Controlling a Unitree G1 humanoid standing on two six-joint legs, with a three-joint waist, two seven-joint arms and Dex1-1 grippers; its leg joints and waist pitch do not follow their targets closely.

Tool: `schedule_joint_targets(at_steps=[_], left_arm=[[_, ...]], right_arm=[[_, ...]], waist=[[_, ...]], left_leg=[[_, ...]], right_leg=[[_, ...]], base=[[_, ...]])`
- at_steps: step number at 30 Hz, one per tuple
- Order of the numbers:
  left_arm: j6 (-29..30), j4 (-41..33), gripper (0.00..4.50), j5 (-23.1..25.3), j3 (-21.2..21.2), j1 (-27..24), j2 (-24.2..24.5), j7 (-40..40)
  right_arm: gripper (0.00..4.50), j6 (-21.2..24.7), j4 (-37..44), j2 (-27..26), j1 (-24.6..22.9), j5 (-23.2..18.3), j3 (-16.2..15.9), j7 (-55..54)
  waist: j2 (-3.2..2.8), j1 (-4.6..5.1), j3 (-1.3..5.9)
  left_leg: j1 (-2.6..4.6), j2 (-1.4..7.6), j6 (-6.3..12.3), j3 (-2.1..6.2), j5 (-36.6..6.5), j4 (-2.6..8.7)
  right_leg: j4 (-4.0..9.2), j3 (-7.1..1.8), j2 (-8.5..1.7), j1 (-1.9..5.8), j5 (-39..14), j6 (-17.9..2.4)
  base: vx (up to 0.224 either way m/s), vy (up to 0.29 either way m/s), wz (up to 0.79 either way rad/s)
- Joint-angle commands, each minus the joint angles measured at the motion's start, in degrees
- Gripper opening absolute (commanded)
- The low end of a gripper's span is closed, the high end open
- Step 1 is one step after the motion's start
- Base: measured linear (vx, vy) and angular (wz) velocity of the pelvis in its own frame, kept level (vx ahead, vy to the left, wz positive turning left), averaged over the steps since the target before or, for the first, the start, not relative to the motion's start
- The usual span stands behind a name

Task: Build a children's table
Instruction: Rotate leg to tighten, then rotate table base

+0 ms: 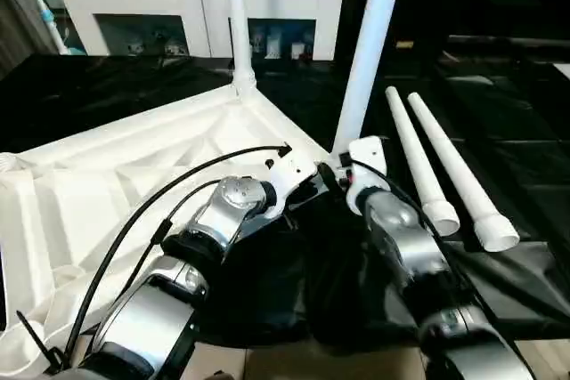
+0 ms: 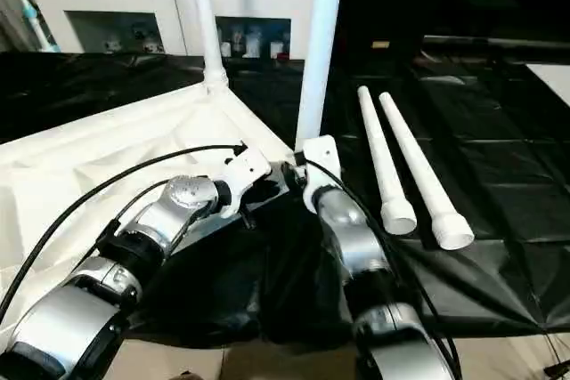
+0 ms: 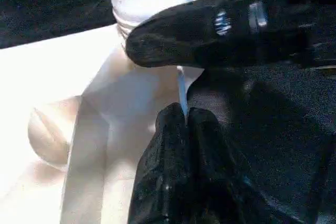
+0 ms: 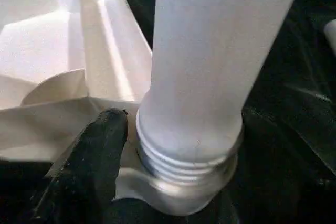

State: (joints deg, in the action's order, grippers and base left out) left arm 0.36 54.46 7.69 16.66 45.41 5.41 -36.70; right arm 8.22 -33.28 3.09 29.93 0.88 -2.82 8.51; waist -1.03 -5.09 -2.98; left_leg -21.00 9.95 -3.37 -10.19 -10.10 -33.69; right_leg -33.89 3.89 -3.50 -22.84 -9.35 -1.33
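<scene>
Tabletop [image 1: 107, 184] corner socket hidden by grippers | near leg [image 1: 370, 51] top cut off

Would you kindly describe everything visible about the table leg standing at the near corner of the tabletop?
The near leg is a smooth, matte white plastic tube, standing nearly upright and leaning slightly. Its ridged, threaded base sits in the round corner socket of the upside-down tabletop, with threads still exposed. The right end effector is at its base, one black finger beside the threads.
</scene>
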Motion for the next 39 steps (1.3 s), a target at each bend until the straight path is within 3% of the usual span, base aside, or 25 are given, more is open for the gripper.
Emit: schedule_joint_targets(at_steps=[1, 2, 4, 6, 8, 12, 16, 18, 19, 20, 21, 22, 23, 24, 25, 26, 27, 28, 29, 30, 31, 32, 35, 39], left_arm=[[-2.47, 1.44, 0.0, 0.91, 0.18, 0.42, 0.18, 1.55], [-3.2, 2.0, 0.0, 0.91, -0.19, 0.72, 0.11, 2.58], [-3.85, 2.69, 0.0, 0.18, -1.23, 1.15, -0.11, 2.9], [-3.52, 2.28, 0.44, -1.49, -2.62, 1.18, -0.28, 1.45], [-2.8, 1.56, 0.59, -3.06, -4.06, 1.12, -0.36, 0.38], [-2.8, -1.43, 0.97, -5.39, -6.28, 0.13, 1.17, -1.04], [1.63, -9.84, 1.26, -8.56, -9.46, -2.6, 5.42, -3.68], [2.74, -11.86, 1.39, -8.7, -9.75, -3.38, 6.58, -4.31], [7.42, -19.25, 1.4, -8.08, -10.22, -6.74, 12.19, -6.67], [10.0, -22.36, 1.46, -7.98, -10.97, -8.21, 14.8, -7.27], [12.12, -25.02, 1.58, -8.0, -11.69, -9.49, 16.85, -7.8], [13.17, -26.8, 1.71, -7.77, -12.13, -10.53, 18.66, -8.53], [15.98, -31.11, 1.8, -7.16, -13.38, -13.27, 23.44, -10.42], [17.24, -33.07, 1.8, -6.86, -13.94, -14.6, 25.76, -11.36], [17.24, -33.07, 1.8, -6.86, -13.94, -14.6, 25.76, -11.36], [18.74, -35.36, 1.96, -6.09, -14.99, -16.62, 29.46, -12.77], [20.41, -37.6, 1.96, -5.03, -16.21, -18.94, 33.26, -13.85], [20.41, -37.6, 2.09, -5.03, -16.21, -18.94, 33.26, -13.85], [21.38, -38.77, 2.09, -3.64, -17.48, -20.77, 36.5, -14.12], [21.5, -38.9, 2.3, -3.54, -17.59, -20.93, 36.78, -14.09], [23.92, -40.38, 2.3, -2.1, -19.51, -23.09, 40.79, -12.23], [23.92, -40.38, 2.39, -2.1, -19.51, -23.09, 40.79, -12.23], [28.44, -39.38, 2.65, 0.11, -21.16, -24.25, 45.11, -6.82], [29.62, -37.71, 3.02, 1.82, -20.93, -24.87, 45.93, -4.13]], right_arm=[[3.52, -1.17, 5.73, 1.48, -1.71, 0.32, -0.85, 2.3], [3.52, -1.39, 7.5, 2.17, -2.63, 0.33, -0.95, 2.81], [3.57, -1.22, 10.2, 3.0, -4.0, -0.29, -0.86, 3.9], [3.59, -0.47, 12.92, 3.79, -5.28, -1.31, -0.68, 5.46], [3.59, 0.56, 15.57, 4.7, -6.5, -2.05, -0.74, 7.02], [3.59, 4.86, 20.71, 7.84, -8.76, -4.51, -2.09, 14.31], [3.59, 6.21, 22.78, 11.3, -10.33, -4.58, -4.27, 19.65], [3.59, 6.79, 23.23, 11.64, -10.61, -4.53, -4.5, 20.2], [3.59, 6.92, 23.19, 11.71, -10.81, -4.14, -5.37, 20.98], [3.59, 6.84, 23.0, 11.55, -10.78, -3.91, -5.79, 21.1], [3.59, 7.02, 23.01, 11.4, -10.76, -3.77, -6.12, 21.1], [3.59, 7.17, 22.92, 11.2, -10.69, -3.7, -6.39, 21.1], [3.59, 7.5, 22.6, 10.63, -10.49, -3.44, -7.04, 21.09], [3.59, 7.65, 22.44, 10.35, -10.4, -3.3, -7.33, 21.12], [3.59, 7.65, 22.44, 10.35, -10.4, -3.3, -7.33, 21.12], [3.59, 8.2, 21.76, 9.94, -10.12, -3.0, -7.75, 20.94], [3.59, 8.53, 20.93, 9.6, -9.79, -2.64, -8.14, 20.72], [3.59, 8.53, 20.93, 9.6, -9.79, -2.64, -8.14, 20.72], [3.59, 8.68, 19.91, 9.36, -9.35, -2.08, -8.59, 20.38], [3.59, 8.69, 19.82, 9.34, -9.3, -2.02, -8.63, 20.36], [3.59, 8.87, 18.26, 8.79, -8.45, -1.35, -9.03, 19.84], [3.59, 8.87, 18.26, 8.79, -8.45, -1.35, -9.03, 19.84], [3.59, 8.98, 15.56, 7.74, -6.86, -0.37, -9.59, 18.42], [3.59, 9.15, 15.15, 7.74, -6.53, -0.02, -9.76, 18.16]], waist=[[-0.01, 0.03, 3.53], [-0.25, 0.02, 3.45], [-0.15, 0.13, 3.41], [-0.05, 0.12, 3.33], [0.07, -0.16, 3.45], [-0.08, -0.18, 3.8], [-0.37, -0.1, 4.01], [-0.4, 0.04, 4.03], [-0.19, -0.03, 4.11], [-0.55, 0.36, 3.79], [-0.41, 0.4, 3.81], [-0.67, 0.74, 3.65], [-0.35, 0.61, 3.72], [-0.51, 0.92, 3.45], [-0.91, 0.93, 3.38], [-0.34, 0.95, 3.25], [-0.66, 0.69, 3.25], [-0.42, 0.68, 3.18], [-0.24, 0.81, 3.06], [-0.59, 0.98, 2.97], [0.11, 0.8, 3.09], [-0.24, 0.64, 3.06], [0.01, 0.57, 3.07], [0.21, 0.35, 2.98]], left_leg=[[0.74, 3.01, 1.61, 1.41, -16.84, 4.52], [0.65, 2.98, 1.68, 1.53, -16.93, 4.58], [0.73, 2.8, 1.9, 1.43, -17.44, 4.48], [0.74, 2.82, 2.2, 1.46, -17.56, 4.51], [0.68, 2.77, 2.8, 1.41, -16.64, 4.39], [0.09, 3.22, 3.93, 1.6, -13.52, 4.33], [-0.06, 3.25, 4.85, 1.38, -10.46, 3.89], [0.12, 3.23, 4.93, 1.22, -10.35, 3.77], [0.25, 3.67, 4.42, 1.43, -10.47, 3.93], [-0.05, 3.38, 4.16, 1.28, -10.89, 4.12], [0.28, 3.51, 3.68, 1.34, -11.77, 4.14], [0.32, 3.36, 3.1, 1.24, -12.27, 4.18], [0.73, 3.73, 2.24, 1.39, -13.25, 4.27], [0.22, 3.6, 2.24, 1.47, -13.28, 4.6], [0.86, 3.5, 1.46, 1.27, -14.89, 4.58], [0.94, 3.45, 1.0, 1.23, -15.55, 4.58], [0.93, 3.62, 0.73, 1.46, -15.86, 4.73], [0.67, 3.58, 0.47, 1.5, -15.75, 4.88], [0.77, 3.52, 0.31, 1.38, -16.15, 5.01], [0.94, 3.52, -0.31, 1.42, -17.03, 5.05], [1.19, 3.64, -0.84, 1.4, -17.13, 5.02], [1.09, 3.47, -0.89, 1.4, -16.68, 5.12], [1.24, 3.4, -1.69, 1.4, -17.41, 5.07], [1.32, 3.38, -1.7, 1.4, -17.49, 5.06]], right_leg=[[4.9, -3.0, -5.17, 2.65, -17.6, -8.6], [4.87, -2.97, -5.21, 2.68, -18.68, -8.3], [5.3, -2.92, -5.17, 2.56, -21.02, -7.59], [5.49, -2.9, -5.22, 2.45, -23.11, -7.04], [5.57, -2.92, -5.31, 2.55, -23.93, -6.69], [4.49, -2.84, -5.2, 2.91, -15.55, -9.2], [3.64, -2.87, -5.2, 2.96, -8.57, -11.97], [3.56, -2.86, -5.12, 2.87, -7.71, -12.44], [3.18, -2.93, -5.54, 3.08, -8.0, -12.71], [3.42, -2.8, -5.03, 2.76, -10.26, -11.9], [3.48, -2.86, -5.16, 2.6, -11.26, -11.74], [3.59, -2.92, -4.88, 2.44, -12.64, -11.52], [3.47, -3.07, -5.24, 2.29, -13.91, -11.43], [3.42, -3.06, -5.01, 2.4, -14.71, -11.16], [3.83, -3.07, -4.66, 1.77, -16.25, -10.52], [3.98, -3.14, -4.66, 1.84, -16.8, -10.41], [3.69, -3.21, -4.85, 1.81, -17.15, -10.34], [3.5, -3.28, -4.92, 1.86, -17.66, -9.9], [3.71, -3.28, -4.69, 1.72, -18.27, -9.51], [3.78, -3.34, -4.64, 1.53, -18.36, -9.38], [3.7, -3.37, -4.72, 1.51, -17.21, -9.49], [3.52, -3.42, -4.63, 1.55, -16.29, -9.58], [3.18, -3.41, -4.62, 1.45, -14.61, -10.01], [3.36, -3.54, -4.74, 1.47, -15.06, -9.62]], base=[[0.0, 0.0, 0.0], [0.0, 0.0, 0.0], [0.0, 0.0, 0.0], [0.0, 0.0, 0.0], [0.0, 0.0, 0.0], [0.0, 0.0, 0.0], [0.0, 0.0, 0.0], [0.0, 0.0, 0.0], [0.0, 0.0, 0.0], [0.0, 0.0, 0.0], [0.0, 0.0, 0.0], [0.0, 0.0, 0.0], [0.0, 0.0, 0.0], [0.0, 0.0, 0.0], [0.0, 0.0, 0.0], [0.0, 0.0, 0.0], [0.0, 0.0, 0.0], [0.0, 0.0, 0.0], [0.0, 0.0, 0.0], [0.0, 0.0, 0.0], [0.0, 0.0, 0.0], [0.0, 0.0, 0.0], [0.0, 0.0, 0.0], [0.0, 0.0, 0.0]])
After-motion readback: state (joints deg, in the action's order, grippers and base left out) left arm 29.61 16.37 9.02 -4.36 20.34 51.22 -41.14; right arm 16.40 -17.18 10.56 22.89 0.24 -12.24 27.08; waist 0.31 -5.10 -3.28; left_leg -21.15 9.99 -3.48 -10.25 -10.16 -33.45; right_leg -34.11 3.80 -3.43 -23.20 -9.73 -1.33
